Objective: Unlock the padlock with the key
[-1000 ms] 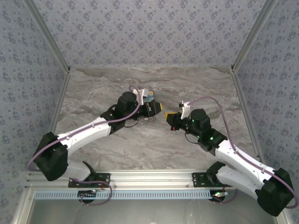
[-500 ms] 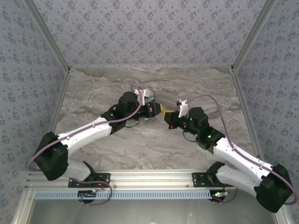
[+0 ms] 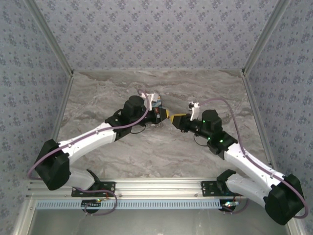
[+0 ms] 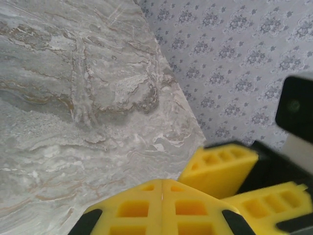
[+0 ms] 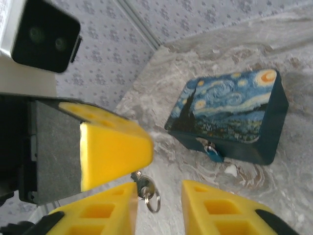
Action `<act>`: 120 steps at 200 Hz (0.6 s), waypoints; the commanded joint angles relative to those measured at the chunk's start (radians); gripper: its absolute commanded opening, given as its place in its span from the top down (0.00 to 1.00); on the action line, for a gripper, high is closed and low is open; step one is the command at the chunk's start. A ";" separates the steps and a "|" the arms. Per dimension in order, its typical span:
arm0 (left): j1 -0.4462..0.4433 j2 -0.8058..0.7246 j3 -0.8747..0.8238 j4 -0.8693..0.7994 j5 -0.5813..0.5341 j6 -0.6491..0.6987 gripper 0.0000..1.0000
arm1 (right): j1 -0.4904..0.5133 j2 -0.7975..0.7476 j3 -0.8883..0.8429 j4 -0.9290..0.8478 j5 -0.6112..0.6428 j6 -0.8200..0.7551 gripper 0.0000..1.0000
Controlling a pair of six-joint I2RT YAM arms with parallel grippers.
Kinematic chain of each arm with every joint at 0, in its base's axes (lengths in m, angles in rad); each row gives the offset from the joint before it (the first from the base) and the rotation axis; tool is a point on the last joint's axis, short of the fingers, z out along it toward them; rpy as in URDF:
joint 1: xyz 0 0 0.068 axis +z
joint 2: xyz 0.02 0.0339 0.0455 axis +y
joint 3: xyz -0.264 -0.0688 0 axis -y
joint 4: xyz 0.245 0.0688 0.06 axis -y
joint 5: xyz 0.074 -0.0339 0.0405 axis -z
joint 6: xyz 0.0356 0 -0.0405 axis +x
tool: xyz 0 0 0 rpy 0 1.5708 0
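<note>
Where the two arms meet above the grey marbled table [image 3: 98,98], the left gripper [image 3: 168,115] has its yellow ribbed fingers [image 4: 195,193] pressed together on a small silvery key [image 5: 144,186], with a wire ring hanging from it. The right gripper [image 5: 160,193] stands with jaws apart either side of it. Behind the left gripper, the tiny blue padlock [image 5: 207,146] sits at the front clasp of the blue-and-yellow painted box [image 5: 230,110].

Glossy painted box [image 5: 230,112], matt yellow plastic fingers [image 5: 220,210], shiny metal ring [image 5: 153,201], smooth marble-look table [image 5: 293,147]
</note>
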 commanded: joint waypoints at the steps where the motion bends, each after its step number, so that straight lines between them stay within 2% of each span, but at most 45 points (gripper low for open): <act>1: -0.002 -0.063 0.055 -0.048 -0.014 0.092 1.00 | -0.085 -0.034 -0.051 0.167 -0.201 0.097 0.57; 21: 0.001 -0.088 0.063 -0.068 -0.006 0.138 1.00 | -0.168 -0.034 -0.103 0.320 -0.336 0.156 0.41; 43: 0.003 -0.113 0.066 -0.064 0.017 0.181 1.00 | -0.200 -0.008 -0.107 0.440 -0.448 0.206 0.33; 59: 0.007 -0.125 0.070 -0.061 0.034 0.201 1.00 | -0.187 0.013 -0.075 0.449 -0.497 0.204 0.31; 87: 0.015 -0.133 0.068 -0.038 0.059 0.203 1.00 | -0.146 0.041 -0.028 0.434 -0.507 0.173 0.30; 120: 0.016 -0.131 0.062 0.002 0.077 0.182 1.00 | -0.105 0.095 0.000 0.451 -0.497 0.159 0.38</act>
